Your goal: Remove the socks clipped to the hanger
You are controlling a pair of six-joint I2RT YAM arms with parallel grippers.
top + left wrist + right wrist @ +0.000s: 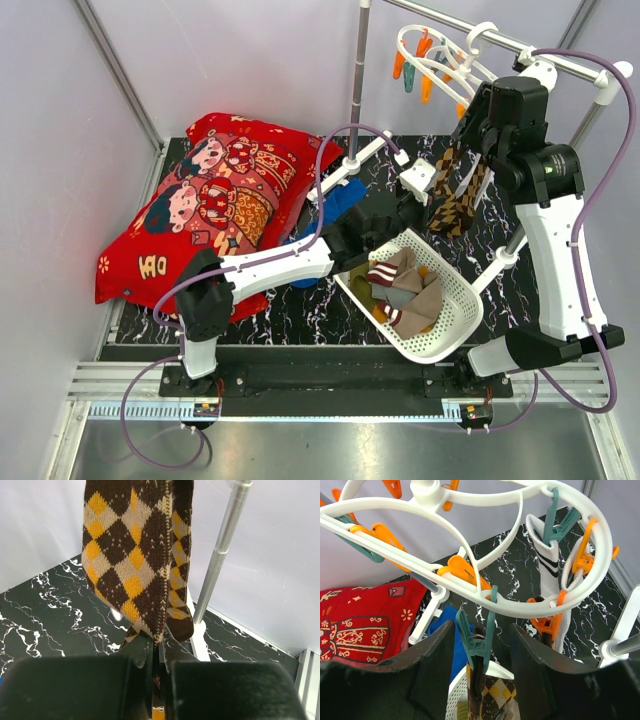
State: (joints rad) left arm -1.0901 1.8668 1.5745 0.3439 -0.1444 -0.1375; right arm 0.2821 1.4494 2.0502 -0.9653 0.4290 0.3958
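The brown and yellow diamond-checked knitted sock [135,565] hangs straight down from the white plastic round ringed hanger [520,608], pinched at its top by a teal plastic peg [475,642]. The left claw [159,680] is closed tight on the sock's lower end, with the knit caught between its black fingers. The right claw [482,635] is up at the ring with its jaws standing apart, one on each side of that teal peg and, as far as the wrist view shows, not pressing it. A white sock with dark bands [547,562] is clipped further round the same ring (a second job waiting). Several other socks [405,285] lie in the white perforated oval basket [462,318] on the black marbled surface [290,310] below.

The checked sock looks light, soft and stretchy. A pull from below would likely lengthen the knit before the peg lets go, and a hard tug could set the hanger swinging on its hook. The peg is the stiff, sprung part, so the better hold is on its two upper wings, squeezed together to open the bite. The low grip need only supply gentle downward tension. The knit is not slippery or fragile, so a firm pinch near the toe should be enough.
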